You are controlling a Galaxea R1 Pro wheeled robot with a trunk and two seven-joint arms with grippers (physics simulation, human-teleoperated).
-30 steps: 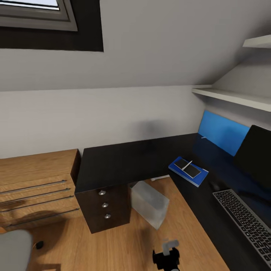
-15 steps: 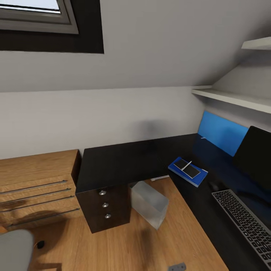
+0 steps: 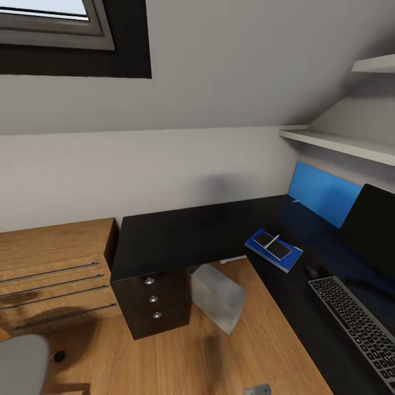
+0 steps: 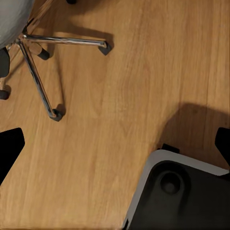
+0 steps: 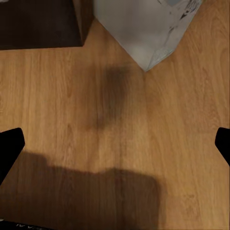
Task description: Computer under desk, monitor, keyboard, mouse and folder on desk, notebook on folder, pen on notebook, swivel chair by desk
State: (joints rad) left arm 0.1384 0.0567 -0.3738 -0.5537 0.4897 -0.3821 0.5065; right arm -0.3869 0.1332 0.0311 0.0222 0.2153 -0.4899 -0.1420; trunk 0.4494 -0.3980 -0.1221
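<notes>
Blue folder [image 3: 274, 250] sits on the surface [image 3: 181, 233] at four o'clock, notebook [image 3: 273, 244] and pen [image 3: 272, 241] stacked on it. Both my end effectors hang spread wide, empty. Swivel chair [image 3: 19, 365] waits at seven o'clock; dragging it carelessly could clip the computer [image 3: 217, 297].

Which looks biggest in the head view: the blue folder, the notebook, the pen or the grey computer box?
1. Computer, though it stands farther from the camera.
2. Folder.
3. Notebook, lying on the folder.
4. Pen, a thin white stick on the notebook.
</notes>
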